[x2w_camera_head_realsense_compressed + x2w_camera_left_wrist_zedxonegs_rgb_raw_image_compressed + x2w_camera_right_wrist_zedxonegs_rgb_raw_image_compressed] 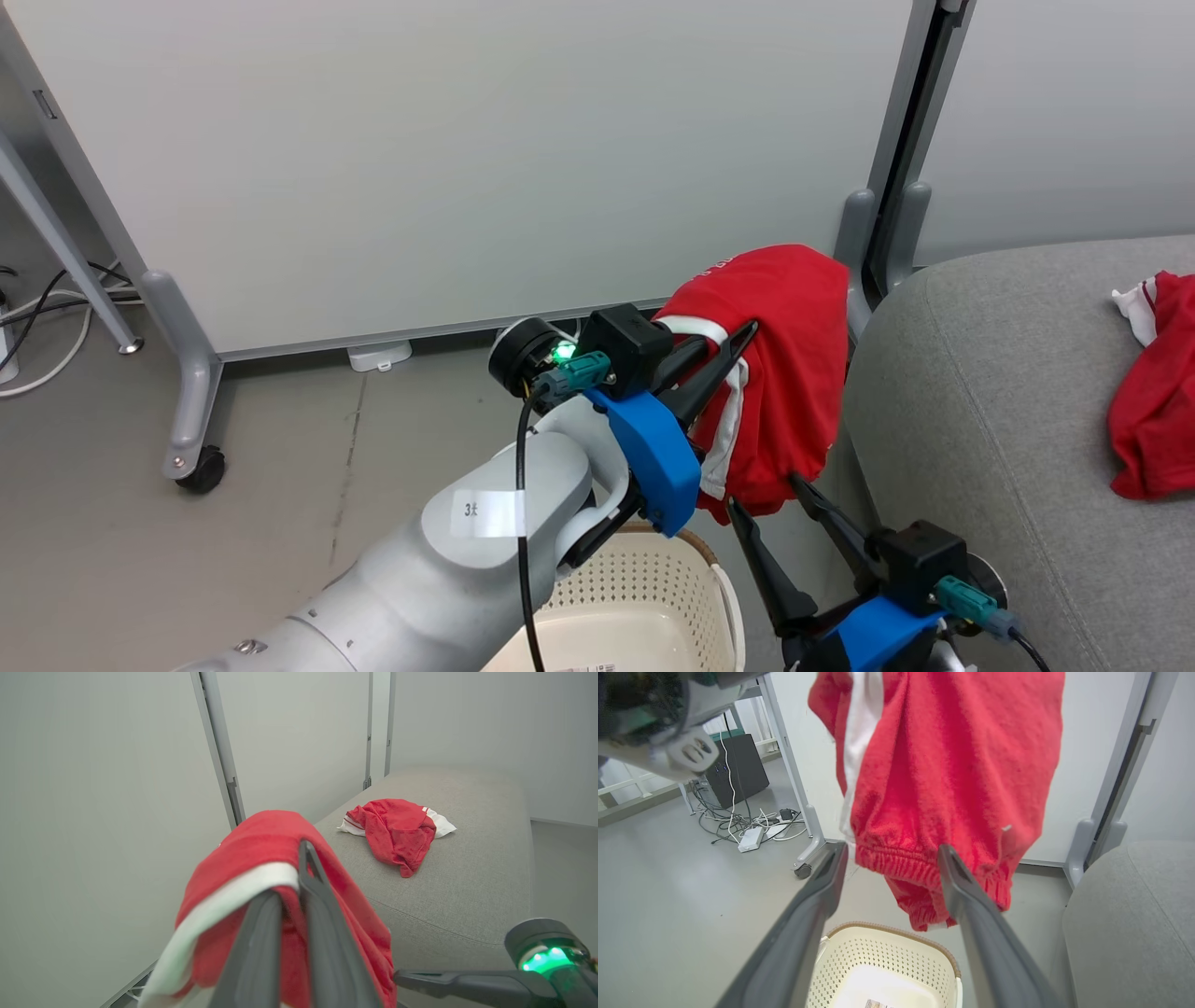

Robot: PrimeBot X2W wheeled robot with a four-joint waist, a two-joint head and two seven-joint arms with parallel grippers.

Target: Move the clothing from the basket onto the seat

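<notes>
My left gripper (742, 338) is shut on a red garment with white trim (794, 373), which hangs in the air above the cream basket (719, 579). In the left wrist view the fingers (310, 877) pinch this garment (252, 849). My right gripper (761, 493) is open just under the garment. Its fingertips stand on either side of the elastic hem (920, 868) without closing on it. A second red and white garment (397, 828) lies crumpled on the grey seat (467, 882), also at the head view's right edge (1158, 411). The basket's inside (878, 984) shows a label and no clothing.
White partition panels (448, 159) on grey wheeled feet (201, 467) stand behind the basket. Cables and a power strip (749, 837) lie on the floor beside a dark box (738, 767). The seat's rounded edge (896, 392) is right next to the hanging garment.
</notes>
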